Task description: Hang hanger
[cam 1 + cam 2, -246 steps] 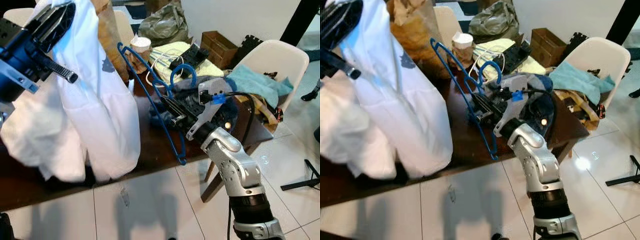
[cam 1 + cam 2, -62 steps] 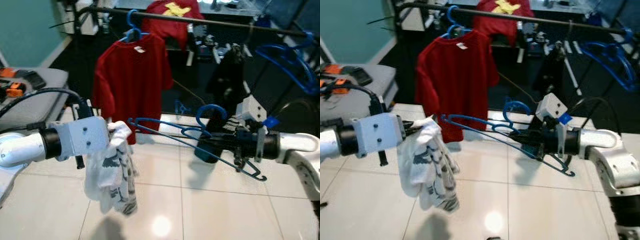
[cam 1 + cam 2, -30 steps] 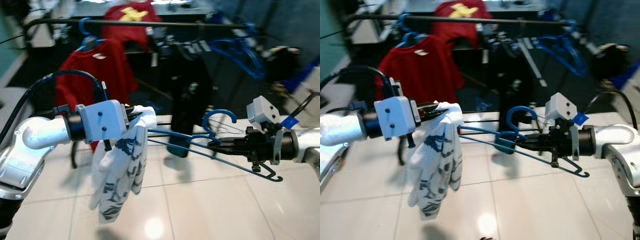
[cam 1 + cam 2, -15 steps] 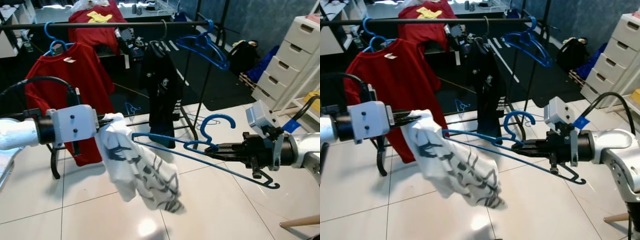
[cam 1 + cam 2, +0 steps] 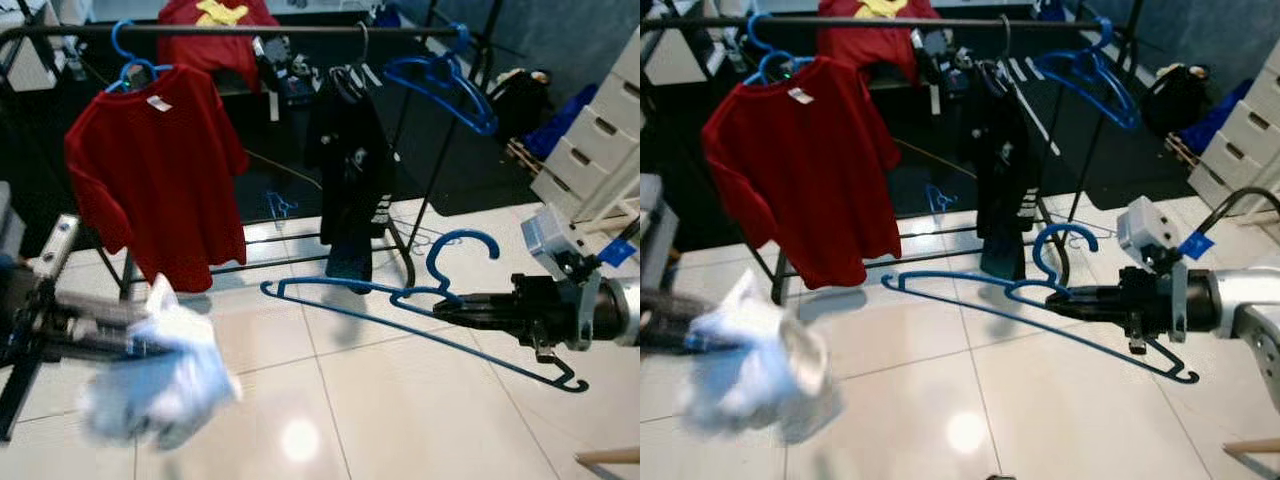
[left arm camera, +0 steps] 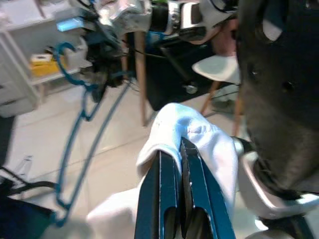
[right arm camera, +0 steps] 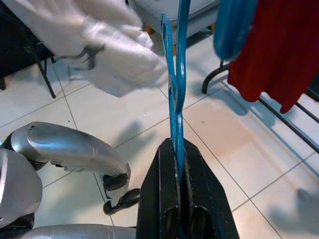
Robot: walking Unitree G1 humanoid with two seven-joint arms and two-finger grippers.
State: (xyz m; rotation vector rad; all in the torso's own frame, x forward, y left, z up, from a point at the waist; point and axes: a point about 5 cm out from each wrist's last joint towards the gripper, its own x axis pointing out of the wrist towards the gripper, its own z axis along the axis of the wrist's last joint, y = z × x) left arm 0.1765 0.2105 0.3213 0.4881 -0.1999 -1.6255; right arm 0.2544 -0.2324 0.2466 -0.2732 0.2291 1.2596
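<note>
Carrying the blue hanger (image 5: 420,312) clamped in the right end effector (image 5: 470,308), left end effector (image 6: 180,164) pinching a white shirt (image 6: 199,144); next, reaching the rail (image 5: 250,32).

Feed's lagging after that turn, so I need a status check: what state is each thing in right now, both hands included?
Blue hanger: bare, held level, not on the rail.
Right hand: shut on the blue hanger.
White garment: bunched, off the hanger, motion-blurred.
Left hand: shut on the white garment.
Red shirt: hanging on the rail.
Black garment: hanging on the rail.
Spare blue hanger: empty, on the rail.
</note>
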